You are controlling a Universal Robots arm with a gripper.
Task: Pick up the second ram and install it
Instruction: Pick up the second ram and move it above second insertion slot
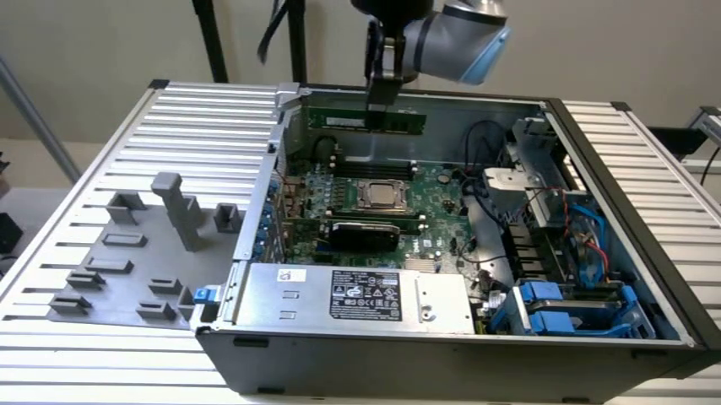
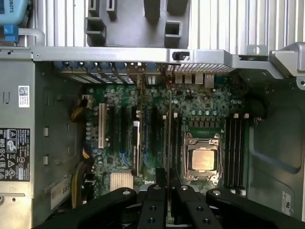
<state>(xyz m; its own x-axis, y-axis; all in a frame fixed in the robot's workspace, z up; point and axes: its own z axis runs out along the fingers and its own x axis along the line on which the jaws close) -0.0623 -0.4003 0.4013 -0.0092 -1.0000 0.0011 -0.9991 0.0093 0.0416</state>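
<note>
The second ram (image 1: pixel 366 121) is a thin green stick hanging level above the far side of the open computer case (image 1: pixel 451 354). My gripper (image 1: pixel 383 105) is shut on its top edge, near the middle. In the wrist view the second ram (image 2: pixel 169 133) appears edge-on as a thin line running out from between my black fingers (image 2: pixel 155 200). Below lies the green motherboard (image 1: pixel 434 190) with its processor socket (image 2: pixel 202 160). Dark memory slots (image 2: pixel 236 148) run along one side of the socket, and more lie directly under the stick on the other side.
Grey plastic holder blocks (image 1: pixel 147 253) stand on the ribbed table at the exterior view's left. Inside the case are a silver power supply (image 1: pixel 349 295) at the front, blue drive bays (image 1: pixel 563 308) and cables (image 1: pixel 496 202) at the right. The case walls rise around the board.
</note>
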